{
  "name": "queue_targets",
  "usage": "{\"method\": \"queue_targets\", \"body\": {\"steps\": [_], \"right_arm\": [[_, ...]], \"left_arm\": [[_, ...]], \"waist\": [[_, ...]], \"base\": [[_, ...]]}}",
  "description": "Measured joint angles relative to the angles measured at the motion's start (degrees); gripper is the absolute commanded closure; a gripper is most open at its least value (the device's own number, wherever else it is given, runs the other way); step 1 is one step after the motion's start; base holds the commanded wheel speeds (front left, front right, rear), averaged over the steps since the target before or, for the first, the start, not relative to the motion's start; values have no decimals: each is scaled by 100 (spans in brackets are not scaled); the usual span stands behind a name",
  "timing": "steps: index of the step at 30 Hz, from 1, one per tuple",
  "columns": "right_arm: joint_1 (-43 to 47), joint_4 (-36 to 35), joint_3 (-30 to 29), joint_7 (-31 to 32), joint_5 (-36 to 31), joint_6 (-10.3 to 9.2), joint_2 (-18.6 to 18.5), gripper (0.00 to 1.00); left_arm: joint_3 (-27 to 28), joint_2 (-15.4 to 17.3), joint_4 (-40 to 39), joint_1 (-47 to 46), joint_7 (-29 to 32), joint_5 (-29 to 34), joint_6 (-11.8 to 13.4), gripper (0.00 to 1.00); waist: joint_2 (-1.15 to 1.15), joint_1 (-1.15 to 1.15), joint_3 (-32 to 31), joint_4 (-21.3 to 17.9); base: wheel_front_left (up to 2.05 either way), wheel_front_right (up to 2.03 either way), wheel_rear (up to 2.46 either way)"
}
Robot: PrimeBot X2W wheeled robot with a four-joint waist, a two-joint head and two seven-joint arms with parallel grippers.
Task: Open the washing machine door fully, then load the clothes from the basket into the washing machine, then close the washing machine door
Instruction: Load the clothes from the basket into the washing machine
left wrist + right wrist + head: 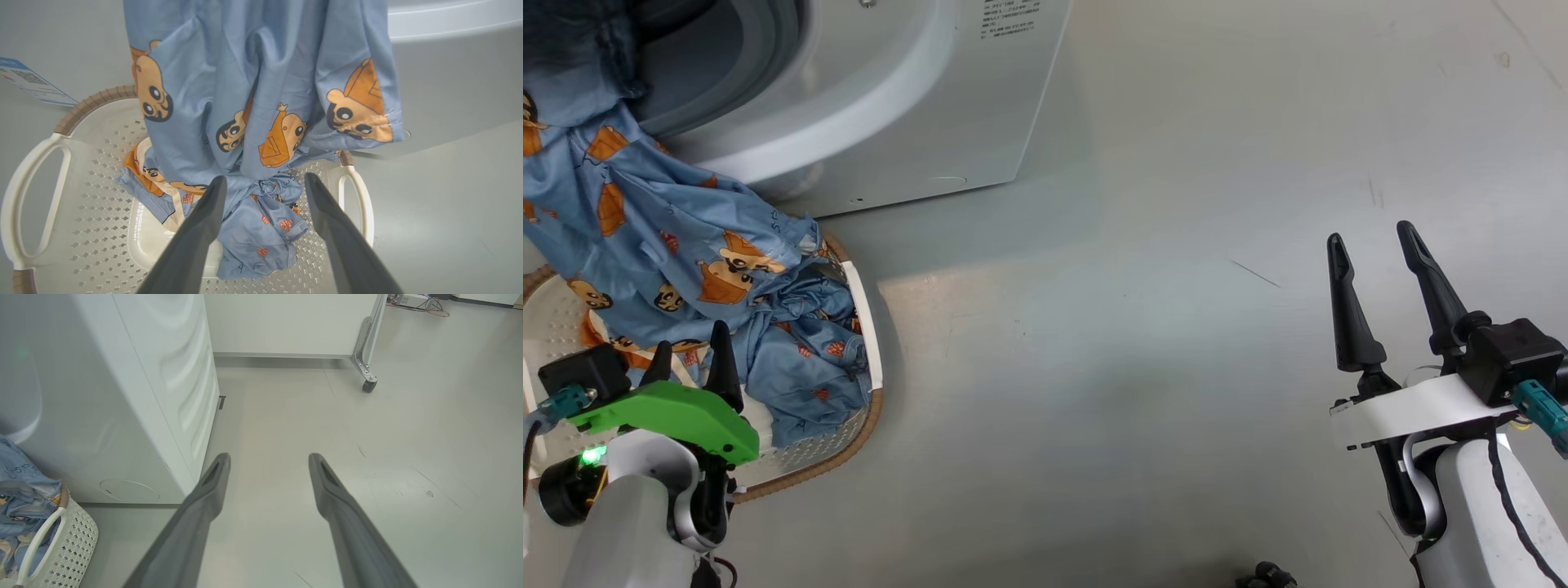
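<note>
Two pincers, both open, nothing held. We see our left pincer [690,347] over the basket [94,196], jaws spread. The clothes [261,81] hang just ahead of its tips, draped from the washing machine [915,106] mouth down into the basket. Our right pincer [1370,233] hovers over the floor [1135,367], the washing machine off to its left.

The big white front-loading washing machine [907,122] runs off the top of the head view, its mouth too dark to see into and its small printed label [1010,18] too fine to read; the light blue cartoon-printed clothes [645,220] pass out at the left edge and cover much of the cream-white perforated plastic basket [864,318]. In the left wrist view the blue QR sticker [28,79] is clipped by the left edge; the label on the basket's bottom [141,232] lies half under fabric.
</note>
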Motion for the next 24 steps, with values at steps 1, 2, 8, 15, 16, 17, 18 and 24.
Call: {"method": "queue_targets", "body": {"steps": [1,2,8,15,16,17,18,24], "right_arm": [[-3,-10,-9,0,0,0,0,0],[-3,-13,-15,0,0,0,-1,0],[-43,-68,-43,0,-1,0,-5,0],[-149,-138,-42,0,-24,0,-32,0],[-158,-149,-35,0,-32,0,-34,0],[-165,-158,-26,0,-34,0,-37,0],[-178,-166,-20,0,-34,0,-37,0],[-244,-205,-32,0,-43,0,-51,0]], "left_arm": [[29,14,51,-37,24,-10,0,0],[42,36,114,-82,43,-41,-2,0],[112,113,389,-432,42,-88,-7,0],[158,194,655,-942,-40,-104,-8,0],[175,218,694,-1006,-46,-104,-8,0],[191,242,727,-1066,-58,-104,-8,0],[208,266,751,-1118,-92,-104,-8,0],[244,300,934,-1431,-215,-104,-9,0]], "waist": [[0,0,32,-19],[0,0,66,-36],[0,0,276,-119],[0,0,542,-170],[0,0,582,-178],[0,0,622,-185],[0,0,664,-194],[0,0,918,-242]], "base": [[0,0,0],[0,0,0],[0,0,0],[0,0,0],[0,0,0],[0,0,0],[0,0,0],[0,0,0]]}}
